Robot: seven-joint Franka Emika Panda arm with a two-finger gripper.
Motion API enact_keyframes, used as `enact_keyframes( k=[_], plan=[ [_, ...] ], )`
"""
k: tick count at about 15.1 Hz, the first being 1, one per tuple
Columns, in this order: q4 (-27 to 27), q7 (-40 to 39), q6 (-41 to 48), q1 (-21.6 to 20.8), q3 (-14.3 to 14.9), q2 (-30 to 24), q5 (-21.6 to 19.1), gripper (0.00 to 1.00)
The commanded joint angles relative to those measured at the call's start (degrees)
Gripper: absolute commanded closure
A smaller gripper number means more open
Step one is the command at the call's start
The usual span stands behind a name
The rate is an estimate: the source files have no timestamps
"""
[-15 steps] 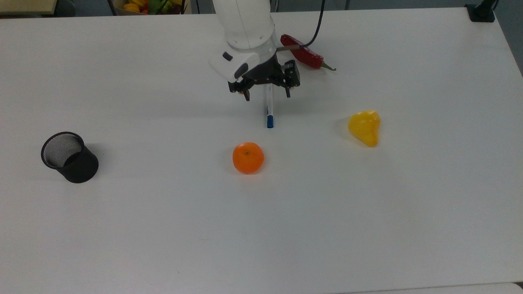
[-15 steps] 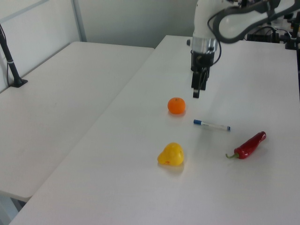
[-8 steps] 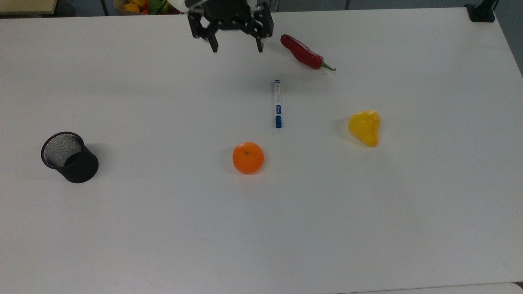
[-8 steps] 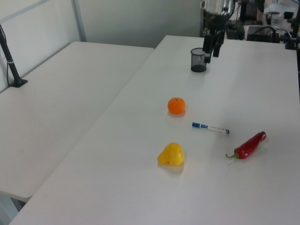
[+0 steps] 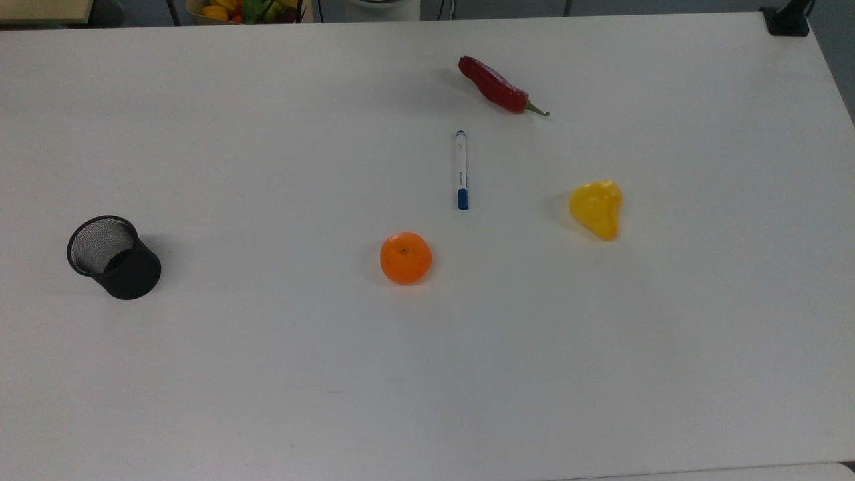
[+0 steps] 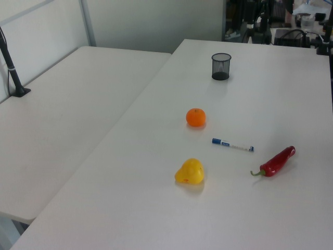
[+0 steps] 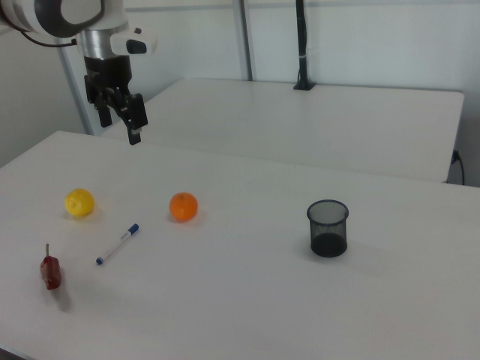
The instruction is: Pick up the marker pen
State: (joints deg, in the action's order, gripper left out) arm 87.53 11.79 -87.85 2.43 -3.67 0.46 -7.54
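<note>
While the gripper [image 7: 120,118] hangs high above the table [image 5: 267,374] in the right view, its two fingers parted with nothing between them, one marker pen [image 5: 460,170] lies flat and untouched on the white surface. In the top view the pen runs nearly straight from 12 to 6 o'clock, its blue cap at the 6 o'clock end and a small blue tip at the 12 o'clock end.

Around the pen, in the top view, sit four other things, one of each. One red chilli [image 5: 495,85] lies at about 1 o'clock from the pen, near but apart, its green stem pointing toward 4 o'clock. One yellow pear-shaped fruit [image 5: 596,208] rests at about 4 o'clock from the pen. One orange [image 5: 405,258] sits at about 7 o'clock from the pen's cap, close to it without touching. One black mesh cup [image 5: 114,256] stands well apart at about 8 o'clock, mouth open and empty.

In the left view the pen [image 6: 232,145] lies between the orange [image 6: 196,117] and the chilli [image 6: 277,161], with the yellow fruit [image 6: 189,172] at about 8 o'clock from it and the cup [image 6: 221,66] far off at 12 o'clock.

In the right view the pen [image 7: 118,244] sits well below the gripper, at roughly 6 o'clock from it.
</note>
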Motion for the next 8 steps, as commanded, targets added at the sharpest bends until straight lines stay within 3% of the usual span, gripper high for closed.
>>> enact_keyframes(
  k=[1, 5, 8],
  plan=[
    [0.71, -1.23, -0.56, -3.99, 2.51, -0.9, 1.83, 0.0],
    [1.59, -9.41, -5.65, -6.91, 7.96, -1.34, 2.09, 0.0],
    [2.47, -15.55, -9.35, -7.09, 9.29, -1.34, 3.92, 0.0]
  ],
)
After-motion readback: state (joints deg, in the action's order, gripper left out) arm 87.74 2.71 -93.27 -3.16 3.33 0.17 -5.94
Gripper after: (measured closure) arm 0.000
